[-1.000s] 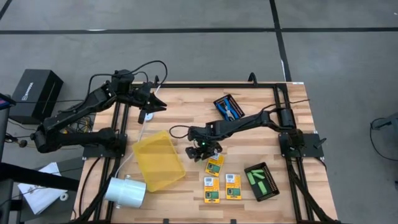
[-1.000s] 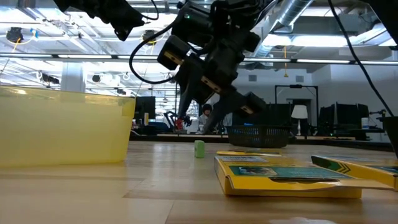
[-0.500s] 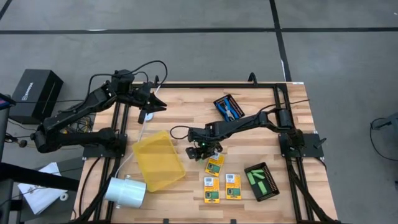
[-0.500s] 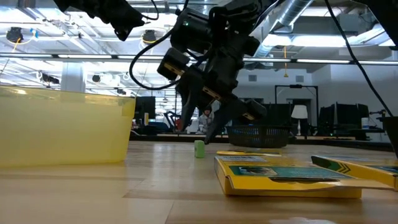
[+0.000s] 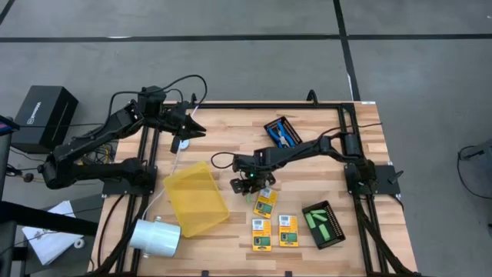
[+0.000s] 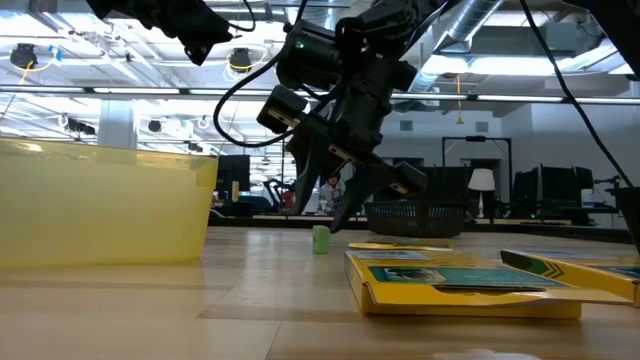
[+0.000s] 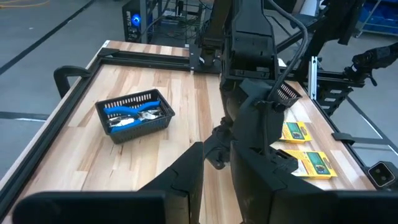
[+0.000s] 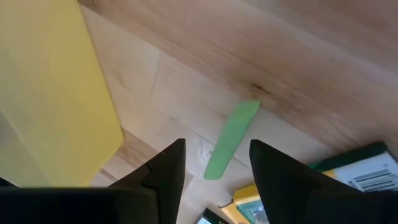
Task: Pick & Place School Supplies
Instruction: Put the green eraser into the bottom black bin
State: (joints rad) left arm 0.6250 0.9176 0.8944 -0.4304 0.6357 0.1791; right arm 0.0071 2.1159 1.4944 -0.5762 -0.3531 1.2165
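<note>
Right gripper (image 5: pixel 248 184): fingers spread apart, holding nothing, poised just above the table near its middle, beside the yellow tray (image 5: pixel 195 198).
Green stick (image 8: pixel 231 139): lies flat on the wood, in line with the gap between the right fingers (image 8: pixel 163 171).
Crayon boxes (image 5: pixel 265 203): three lie on the table just in front of the right gripper.
Scissors (image 7: pixel 133 114): blue-handled, inside a black mesh basket (image 7: pixel 161 124) at the table's far side.
Other green sticks (image 5: pixel 317 221): in a second black tray.
Left gripper (image 5: pixel 196 130): at the far left edge, fingers close together around nothing.
</note>
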